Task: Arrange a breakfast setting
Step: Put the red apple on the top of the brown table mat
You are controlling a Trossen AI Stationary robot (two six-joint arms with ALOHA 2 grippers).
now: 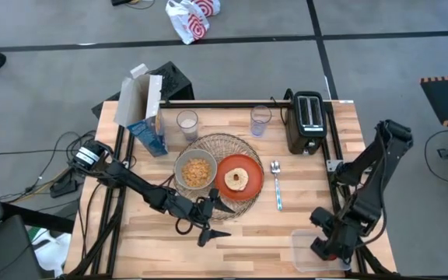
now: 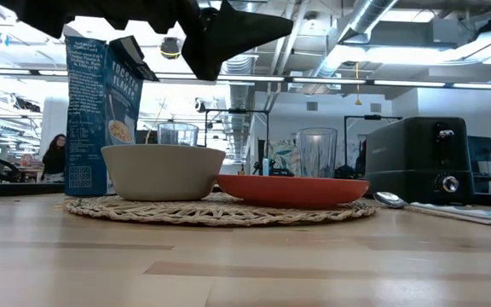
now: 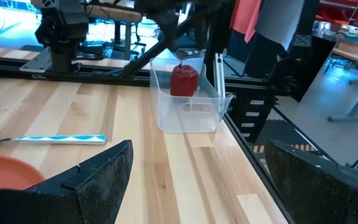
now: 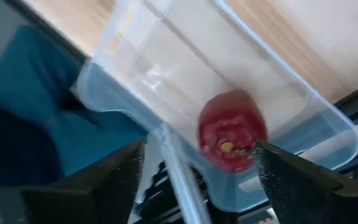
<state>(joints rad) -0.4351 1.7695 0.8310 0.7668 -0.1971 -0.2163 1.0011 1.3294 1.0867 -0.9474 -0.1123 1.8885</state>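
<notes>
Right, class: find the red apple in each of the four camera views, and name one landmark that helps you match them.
High view: only a sliver visible; the clear tub at the table's near right corner is largely covered by the right tool.
Low view: not in it.
Left wrist view: apple inside the tub, beyond the spoon.
Right wrist view: apple in the tub, between the tool's fingers.
Shared landmark: the clear tub.

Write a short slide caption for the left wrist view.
Red apple inside clear plastic tub, viewed past the open left end effector.

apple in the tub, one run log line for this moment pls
red apple in clear plastic tub | right tool open above it | left tool open near woven mat
</notes>
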